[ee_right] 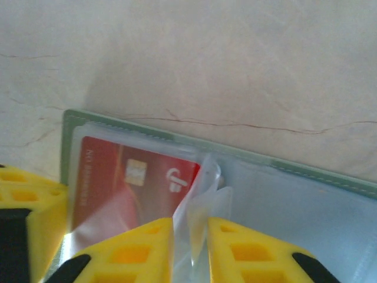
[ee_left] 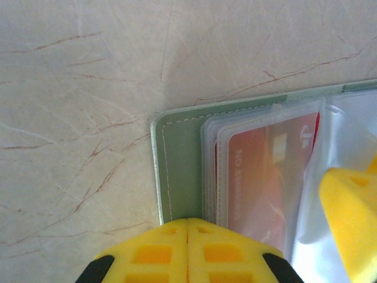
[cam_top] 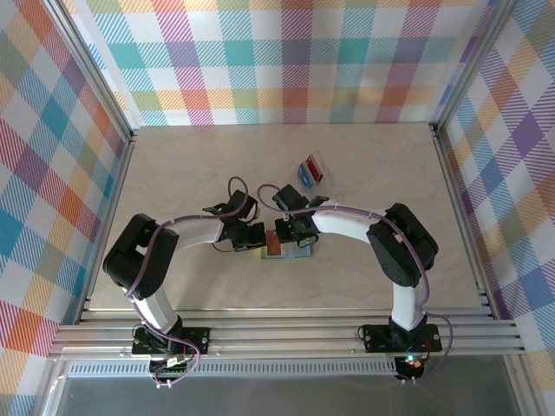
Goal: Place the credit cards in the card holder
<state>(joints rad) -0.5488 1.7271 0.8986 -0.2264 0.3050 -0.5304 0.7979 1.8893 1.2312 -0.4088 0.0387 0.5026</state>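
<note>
While both arms reach in toward the middle of the table (cam_top: pixel 191 173), you have the card holder (cam_top: pixel 297 254) lying open and flat between them, its grey-green cover spread on the marbled surface. Look at the left wrist view: your left gripper (ee_left: pixel 187 250) has its yellow fingers closed tip to tip, with nothing visible between them, sitting right at the holder's near edge beside the stack of clear pockets. In the right wrist view, your right gripper (ee_right: pixel 191 247) has its fingers drawn nearly together on a clear sleeve (ee_right: pixel 197 194), which stands up crumpled from the holder between the two pads. A red card (ee_right: pixel 135 177) lies inside the pockets on the left half of the holder, chip and white logo showing through the plastic, just beside the sleeve you are pinching. Farther back on the table, well apart from the holder, the clear plastic tray (cam_top: pixel 321 161) holds the remaining credit cards (cam_top: pixel 306 175), one blue and one red showing from above.
</note>
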